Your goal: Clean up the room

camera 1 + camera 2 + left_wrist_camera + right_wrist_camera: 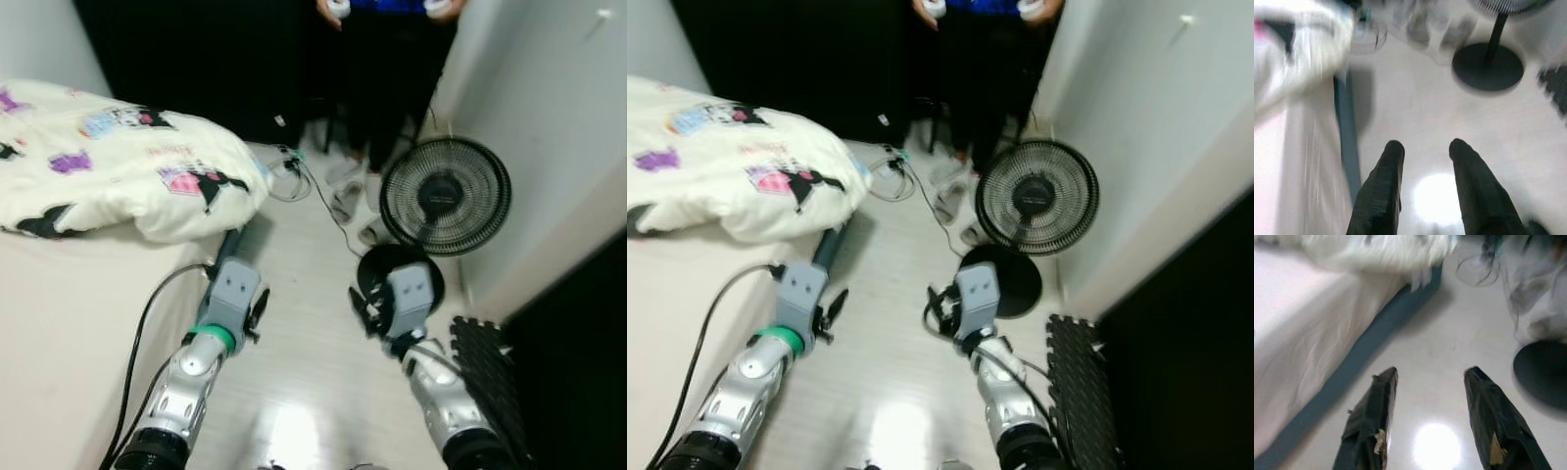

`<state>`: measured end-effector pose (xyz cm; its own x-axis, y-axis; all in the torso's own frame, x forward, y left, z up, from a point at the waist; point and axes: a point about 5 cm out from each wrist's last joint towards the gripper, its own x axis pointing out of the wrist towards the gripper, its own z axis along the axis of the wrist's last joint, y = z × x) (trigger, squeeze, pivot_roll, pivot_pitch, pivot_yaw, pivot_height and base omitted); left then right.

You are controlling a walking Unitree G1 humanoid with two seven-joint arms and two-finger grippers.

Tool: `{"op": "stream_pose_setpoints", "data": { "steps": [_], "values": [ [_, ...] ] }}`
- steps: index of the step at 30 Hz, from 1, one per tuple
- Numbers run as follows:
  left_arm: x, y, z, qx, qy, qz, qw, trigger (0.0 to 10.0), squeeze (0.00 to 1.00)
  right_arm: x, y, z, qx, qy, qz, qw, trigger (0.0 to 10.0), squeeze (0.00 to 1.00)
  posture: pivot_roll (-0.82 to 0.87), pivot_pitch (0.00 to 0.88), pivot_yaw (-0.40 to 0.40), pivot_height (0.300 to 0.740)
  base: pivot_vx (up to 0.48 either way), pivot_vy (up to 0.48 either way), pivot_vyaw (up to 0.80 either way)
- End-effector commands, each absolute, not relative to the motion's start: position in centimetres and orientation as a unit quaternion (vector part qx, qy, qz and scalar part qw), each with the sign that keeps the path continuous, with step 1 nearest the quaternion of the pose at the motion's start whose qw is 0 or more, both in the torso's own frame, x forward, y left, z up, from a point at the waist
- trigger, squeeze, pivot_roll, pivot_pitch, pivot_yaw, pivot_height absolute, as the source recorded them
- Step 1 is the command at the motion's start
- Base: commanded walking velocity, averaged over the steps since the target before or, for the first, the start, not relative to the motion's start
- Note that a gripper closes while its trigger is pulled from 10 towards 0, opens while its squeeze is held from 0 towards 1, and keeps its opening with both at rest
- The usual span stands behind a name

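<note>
Bed [69, 323]: far left, pale sheet, its blue-grey base edge running along the floor.
Comforter [118, 162]: white, printed with cartoon figures, heaped on the bed, its corner overhanging the bed's edge.
Black cable [137, 343]: the left arm's own, looping from its gripper above the sheet.
Left gripper [1422, 152]: held above the white floor [294, 382] just beside the bed edge; fingers spread, nothing between them.
Cables [284, 171]: a tangle on the floor past the comforter's corner.
Person [387, 59]: standing at the far end, dark clothing, a white object in each hand.
Slippers [345, 191]: pale, on the floor near the person's feet.
Right gripper [1430, 391]: over bare floor, fingers spread and empty.
Fan [446, 196]: black, standing, round base [397, 269] just beyond the right gripper.
Black foam mat [485, 377]: on the floor at right, near the wall.
</note>
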<state>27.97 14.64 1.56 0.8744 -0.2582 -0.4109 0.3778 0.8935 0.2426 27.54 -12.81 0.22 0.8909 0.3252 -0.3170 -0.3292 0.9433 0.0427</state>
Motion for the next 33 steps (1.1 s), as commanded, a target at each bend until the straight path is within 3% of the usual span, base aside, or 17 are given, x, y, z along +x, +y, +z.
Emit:
{"op": "stream_pose_setpoints", "data": {
  "steps": [1,2,4,7,10,23,33],
  "values": [
    [25.2,15.9,-2.2,0.198,0.272,-0.185,0.923,10.0,0.00,23.9,-14.1,-3.9,-0.013,0.271,0.143,0.952,10.0,0.00,-0.08,0.000,0.041,0.740,0.000,0.000,0.76],
    [25.2,15.9,-2.2,0.198,0.272,-0.185,0.923,10.0,0.00,23.9,-14.1,-3.9,-0.013,0.271,0.143,0.952,10.0,0.00,-0.08,0.000,0.041,0.740,0.000,0.000,0.76],
    [22.3,17.5,-5.0,0.229,0.348,-0.190,0.889,10.0,0.00,20.4,-15.0,-6.6,-0.003,0.353,0.121,0.928,10.0,0.00,-0.09,0.002,0.040,0.740,0.000,0.000,0.76],
    [20.5,17.8,-6.4,0.236,0.388,-0.202,0.868,10.0,0.00,17.9,-15.4,-8.1,-0.004,0.405,0.118,0.907,10.0,0.00,-0.09,0.000,0.038,0.740,0.000,0.000,0.75],
    [19.8,17.8,-7.0,0.215,0.410,-0.189,0.866,10.0,0.00,15.6,-15.7,-9.3,-0.043,0.449,0.139,0.882,10.0,0.00,-0.09,0.000,0.034,0.740,0.000,0.000,0.74],
    [18.5,19.2,-7.8,0.254,0.427,-0.183,0.848,10.0,0.00,14.7,-17.0,-9.6,-0.055,0.466,0.149,0.870,10.0,0.00,-0.09,0.000,0.029,0.740,0.000,0.000,0.74],
    [19.0,18.9,-7.6,0.226,0.416,-0.175,0.863,10.0,0.00,15.9,-15.4,-9.2,-0.042,0.442,0.168,0.880,10.0,0.00,-0.08,0.006,0.032,0.740,0.000,0.000,0.73]
  ]
}}
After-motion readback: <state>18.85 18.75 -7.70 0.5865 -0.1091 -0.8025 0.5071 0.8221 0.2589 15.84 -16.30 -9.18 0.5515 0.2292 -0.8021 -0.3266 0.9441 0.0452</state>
